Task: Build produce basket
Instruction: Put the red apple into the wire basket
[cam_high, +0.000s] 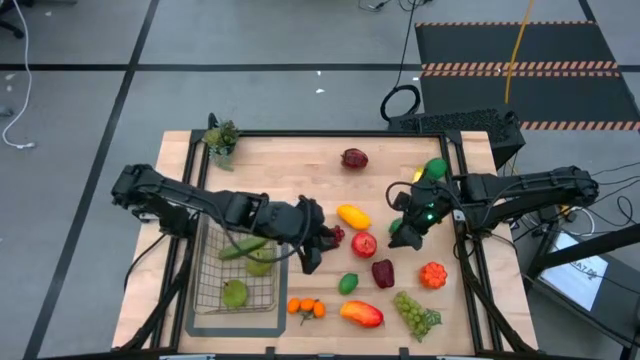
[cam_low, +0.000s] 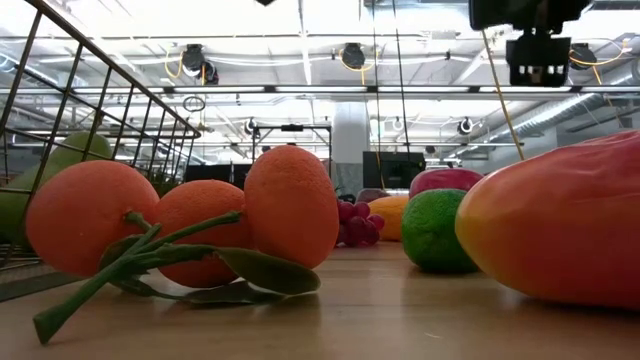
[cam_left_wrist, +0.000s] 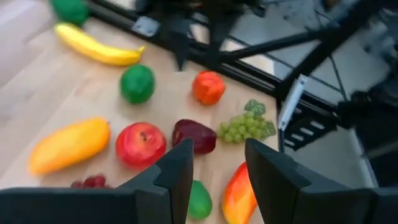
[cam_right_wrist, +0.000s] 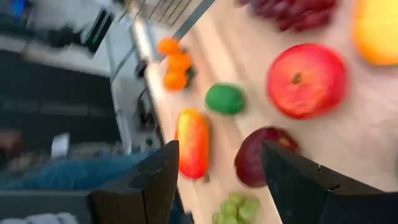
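Observation:
The wire basket (cam_high: 205, 285) stands at the table's near left and holds a cucumber (cam_high: 243, 248) and two green fruits (cam_high: 235, 293). Loose produce lies to its right: purple grapes (cam_high: 335, 237), a red apple (cam_high: 363, 243), a yellow mango (cam_high: 352, 215), a dark red fruit (cam_high: 383, 272), a lime (cam_high: 348, 283), oranges (cam_high: 306, 308) and green grapes (cam_high: 415, 312). My left gripper (cam_high: 313, 257) hovers open beside the purple grapes, nothing between its fingers (cam_left_wrist: 180, 171). My right gripper (cam_high: 405, 234) hangs open over a green fruit (cam_high: 397, 227), its fingers (cam_right_wrist: 155, 177) empty.
A red-yellow mango (cam_high: 361, 313) and an orange-red fruit (cam_high: 432, 274) lie near the front. A dark red apple (cam_high: 353, 158), a banana and a green fruit (cam_high: 434, 168) lie at the back. A potted sprig (cam_high: 222, 140) stands far left. A grey mat (cam_high: 235, 328) lies under the basket.

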